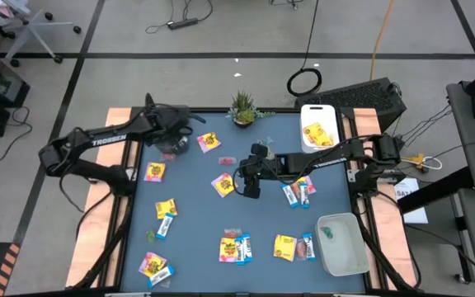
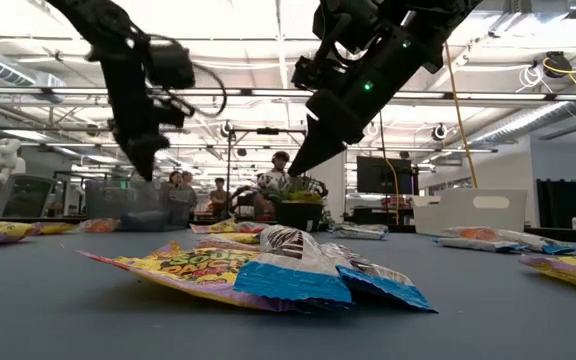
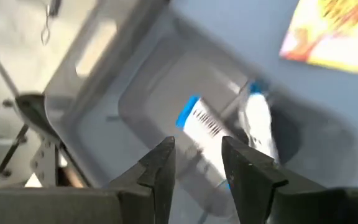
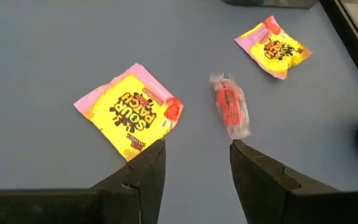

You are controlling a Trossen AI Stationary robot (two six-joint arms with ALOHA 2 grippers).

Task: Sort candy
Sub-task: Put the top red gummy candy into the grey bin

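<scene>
Candy lies scattered over the blue table [image 1: 196, 239]: yellow packets, blue-and-white bars, small red pieces. My left gripper [image 3: 197, 146] hangs open above a dark grey bin [image 3: 142, 81] near the table's far left [image 1: 171, 147]; two blue-and-white bars [image 3: 199, 121] lie inside it. My right gripper [image 4: 197, 152] is open and hovers mid-table [image 1: 241, 175]. Just ahead of its fingers lie a yellow packet [image 4: 129, 112] and a clear-wrapped red piece [image 4: 230, 106], both flat on the table. A second yellow packet [image 4: 272, 46] lies farther off.
A white bin [image 1: 320, 115] at the far right holds yellow packets. Another white bin [image 1: 342, 247] at the near right holds a green piece. A small potted plant [image 1: 242, 107] stands at the far edge. More packets and bars [image 1: 236, 247] lie along the near side.
</scene>
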